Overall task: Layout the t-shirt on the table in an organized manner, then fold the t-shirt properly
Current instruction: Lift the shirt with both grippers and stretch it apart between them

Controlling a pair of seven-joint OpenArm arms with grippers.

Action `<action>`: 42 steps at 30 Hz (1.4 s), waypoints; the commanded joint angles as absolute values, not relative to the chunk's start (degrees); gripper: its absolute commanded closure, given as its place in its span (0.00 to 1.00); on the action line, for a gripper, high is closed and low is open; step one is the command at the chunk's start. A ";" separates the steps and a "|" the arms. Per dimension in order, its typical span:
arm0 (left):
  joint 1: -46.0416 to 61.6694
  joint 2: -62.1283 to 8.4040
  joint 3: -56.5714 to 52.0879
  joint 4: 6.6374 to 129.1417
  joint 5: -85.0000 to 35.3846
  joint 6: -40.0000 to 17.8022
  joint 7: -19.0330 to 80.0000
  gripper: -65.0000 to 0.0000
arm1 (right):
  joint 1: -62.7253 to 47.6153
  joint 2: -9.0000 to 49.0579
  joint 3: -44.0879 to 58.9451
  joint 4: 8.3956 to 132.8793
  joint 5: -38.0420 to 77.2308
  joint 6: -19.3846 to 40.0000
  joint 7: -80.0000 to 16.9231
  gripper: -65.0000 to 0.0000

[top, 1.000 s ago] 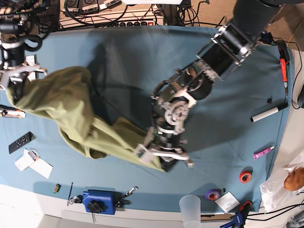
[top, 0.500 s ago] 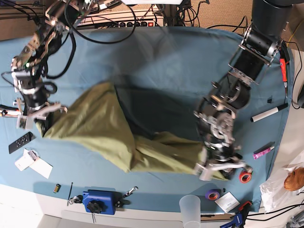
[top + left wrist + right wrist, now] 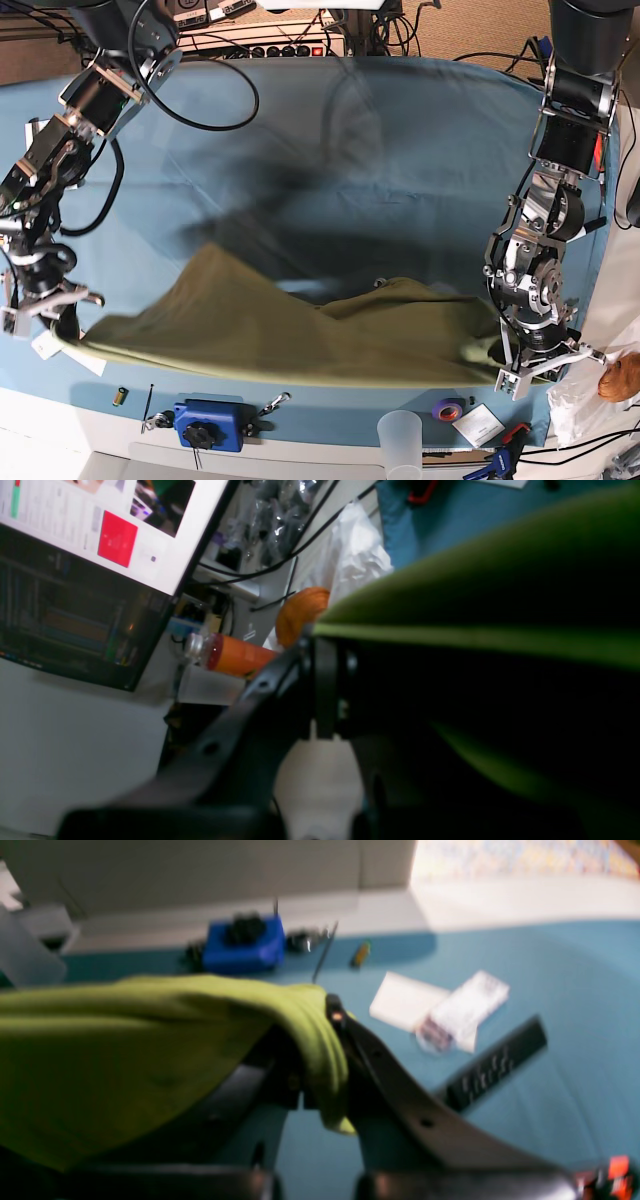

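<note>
The olive-green t-shirt (image 3: 290,335) hangs stretched in a wide band between my two grippers, low over the front of the blue-teal table (image 3: 400,150). My right gripper (image 3: 55,318), at the left of the base view, is shut on one end of the shirt. My left gripper (image 3: 530,362), at the right of that view, is shut on the other end. In the right wrist view the shirt (image 3: 125,1040) drapes over the right gripper (image 3: 320,1070), whose jaws pinch its edge. In the left wrist view the taut shirt (image 3: 500,590) runs from the left gripper (image 3: 325,680).
A blue device (image 3: 208,423), a plastic cup (image 3: 400,440) and a purple tape roll (image 3: 447,409) sit along the front edge. A black remote (image 3: 492,1063) and papers (image 3: 440,1010) lie near the right gripper. A white plastic bag (image 3: 585,395) is off the right corner.
Both arms have swung apart and toward the front edge. The shirt, bunched and sagging before, is now pulled out wide and flat between them.
</note>
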State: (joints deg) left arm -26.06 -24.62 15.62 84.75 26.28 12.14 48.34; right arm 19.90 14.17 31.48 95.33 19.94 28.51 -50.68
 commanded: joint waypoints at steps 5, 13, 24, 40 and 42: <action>-27.99 -25.89 14.81 89.97 28.25 12.75 48.25 1.00 | 24.05 16.23 28.47 96.23 20.08 28.71 -49.41 1.00; -31.11 -25.87 14.81 94.30 22.81 10.31 48.64 1.00 | 26.39 16.23 27.49 96.23 20.03 28.69 -49.50 1.00; -31.88 -25.93 14.81 94.30 22.00 7.16 47.92 1.00 | 26.70 18.96 29.08 96.25 20.16 28.67 -50.37 1.00; -40.47 -25.89 14.81 94.30 9.87 0.49 52.10 1.00 | 27.62 19.99 31.57 96.25 24.16 28.69 -51.57 1.00; -40.47 -25.93 14.81 94.30 9.76 0.01 53.41 1.00 | 27.62 19.99 31.57 96.25 24.18 28.69 -51.68 1.00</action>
State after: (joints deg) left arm -38.19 -25.26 15.40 93.47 8.23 -0.97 54.24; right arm 26.00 18.72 31.44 95.35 23.46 29.15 -53.60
